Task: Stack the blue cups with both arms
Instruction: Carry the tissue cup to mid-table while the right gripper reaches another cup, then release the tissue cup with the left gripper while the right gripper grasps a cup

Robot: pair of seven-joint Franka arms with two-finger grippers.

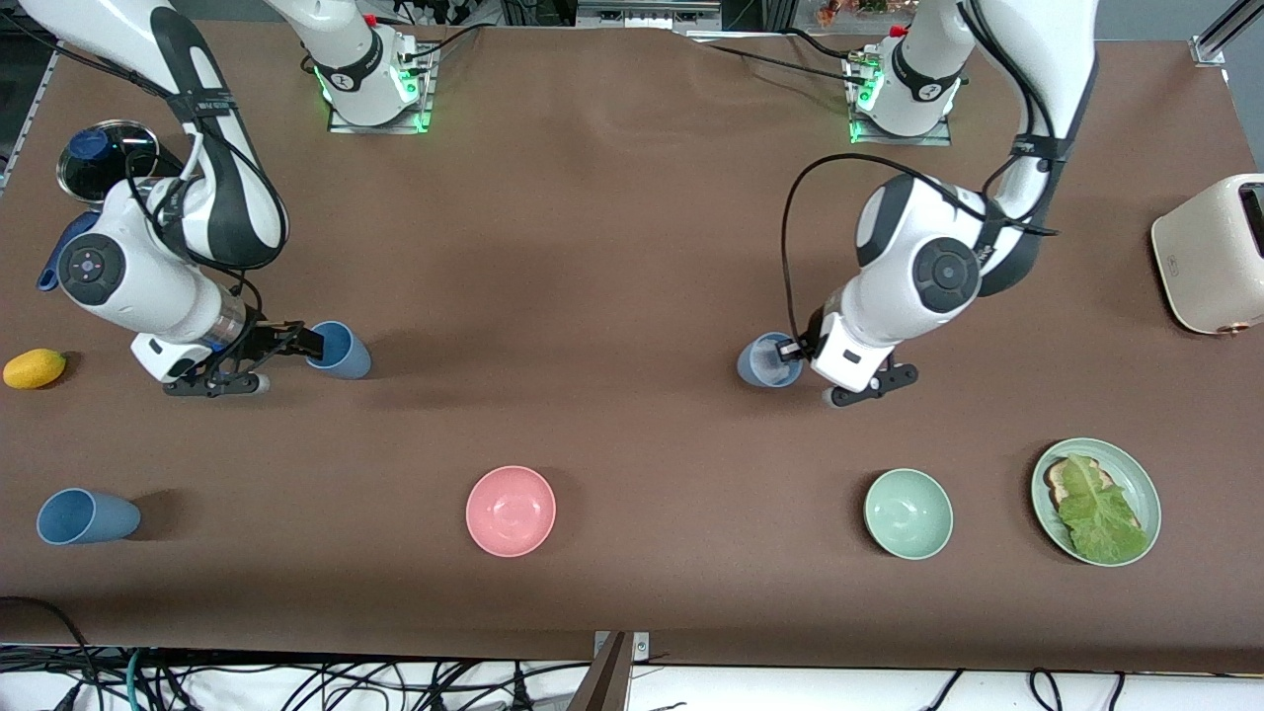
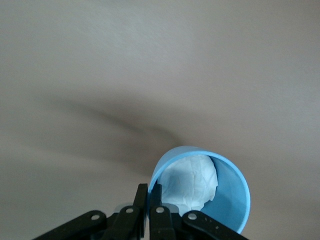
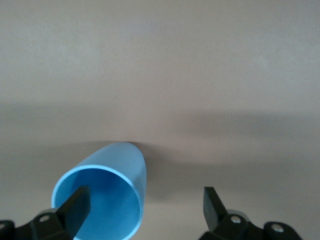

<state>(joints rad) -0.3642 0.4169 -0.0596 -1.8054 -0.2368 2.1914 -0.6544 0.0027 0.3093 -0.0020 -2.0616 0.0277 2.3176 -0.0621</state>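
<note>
A blue cup (image 1: 341, 352) stands upright toward the right arm's end of the table, its mouth facing up. In the right wrist view that gripper (image 3: 144, 201) is open, with one finger (image 3: 77, 204) inside the mouth of the cup (image 3: 107, 192) and the other outside its wall. My left gripper (image 1: 791, 353) is shut on the rim of a sky-blue cup (image 1: 765, 361) toward the left arm's end. The left wrist view shows the gripper (image 2: 150, 194) pinching the rim of this cup (image 2: 227, 200), which holds crumpled white paper (image 2: 192, 182).
Another blue cup (image 1: 87, 516) stands upright near the front edge. A pink bowl (image 1: 511, 511), a pale green bowl (image 1: 908, 513) and a green plate (image 1: 1144, 484) with toast and lettuce sit along the front. A yellow fruit (image 1: 35, 368), a toaster (image 1: 1213, 254) and a dark round pan (image 1: 99, 163) stand near the table's ends.
</note>
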